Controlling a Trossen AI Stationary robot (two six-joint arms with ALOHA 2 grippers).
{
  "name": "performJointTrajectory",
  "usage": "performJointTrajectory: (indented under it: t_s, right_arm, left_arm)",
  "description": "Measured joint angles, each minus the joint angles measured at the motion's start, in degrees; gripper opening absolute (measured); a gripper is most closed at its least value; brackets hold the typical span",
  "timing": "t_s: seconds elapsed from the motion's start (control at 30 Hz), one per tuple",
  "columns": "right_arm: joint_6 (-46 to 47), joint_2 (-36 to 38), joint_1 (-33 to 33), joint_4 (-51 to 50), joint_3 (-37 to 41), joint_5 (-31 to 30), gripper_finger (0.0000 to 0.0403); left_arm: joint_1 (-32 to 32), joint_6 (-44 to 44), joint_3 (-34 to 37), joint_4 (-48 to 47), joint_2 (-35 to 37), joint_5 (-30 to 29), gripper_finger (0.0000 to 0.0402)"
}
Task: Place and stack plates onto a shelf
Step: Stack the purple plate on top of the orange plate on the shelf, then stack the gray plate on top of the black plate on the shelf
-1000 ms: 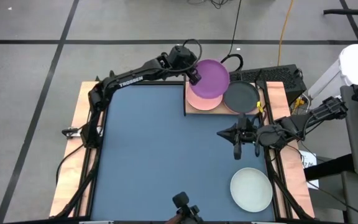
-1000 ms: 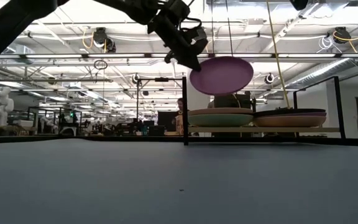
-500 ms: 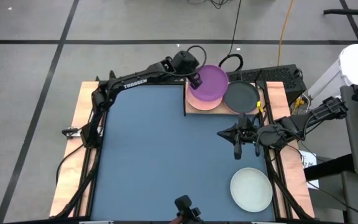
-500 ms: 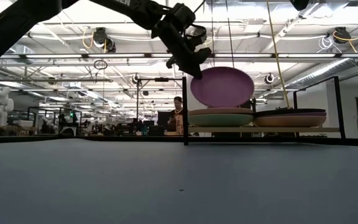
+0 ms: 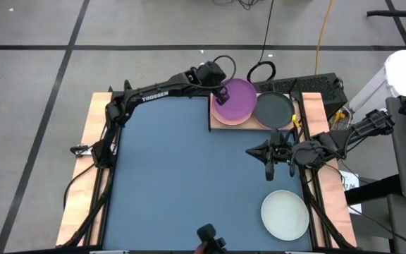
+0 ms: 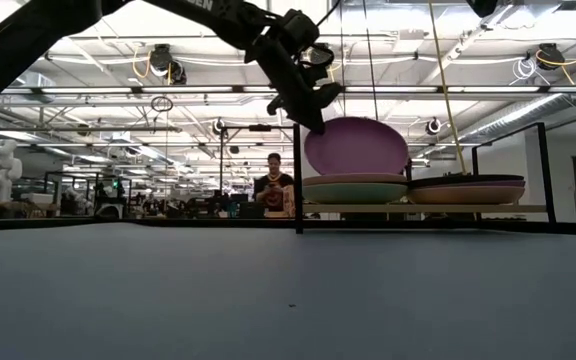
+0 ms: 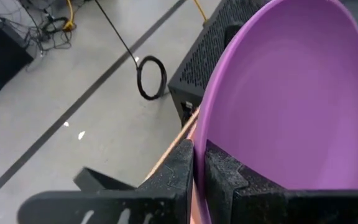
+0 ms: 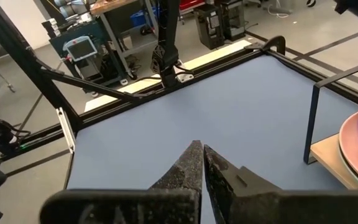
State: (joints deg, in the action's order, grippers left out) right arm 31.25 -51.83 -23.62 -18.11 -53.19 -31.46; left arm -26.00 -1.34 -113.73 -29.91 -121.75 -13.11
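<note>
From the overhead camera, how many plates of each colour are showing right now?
Purple plate: 1
Pink plate: 1
Black plate: 1
Pale mint plate: 1
Total: 4 showing from above; the stacks may hide more underneath.

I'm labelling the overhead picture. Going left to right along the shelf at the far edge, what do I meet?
Left gripper → purple plate on the pink stack → black plate.

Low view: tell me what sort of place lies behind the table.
Probably a large robotics lab or workshop. Behind the shelf the hall runs deep under exposed ceiling trusses hung with lights and cables, with metal-framed workstations, a white humanoid-looking figure at far left, and a person standing in the distance.
</note>
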Motion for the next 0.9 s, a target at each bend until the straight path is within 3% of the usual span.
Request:
performJointTrajectory:
  t_s: [0.47, 0.77, 0.9]
  right_arm:
    - [-1.9, 0.0, 0.0, -0.2, 0.0, 0.0, 0.0]
    - [-2.0, 0.0, 0.0, -0.2, 0.0, 0.0, 0.0]
    - [-2.0, 0.0, 0.0, -0.2, 0.0, 0.0, 0.0]
  left_arm:
    - [0.0, 2.3, 0.0, -1.6, 0.0, 0.8, 0.0035]
    - [0.0, 7.6, 0.0, -4.4, -1.1, 1.0, 0.0134]
    - [0.2, 9.1, 0.0, -3.7, -0.9, 1.1, 0.0159]
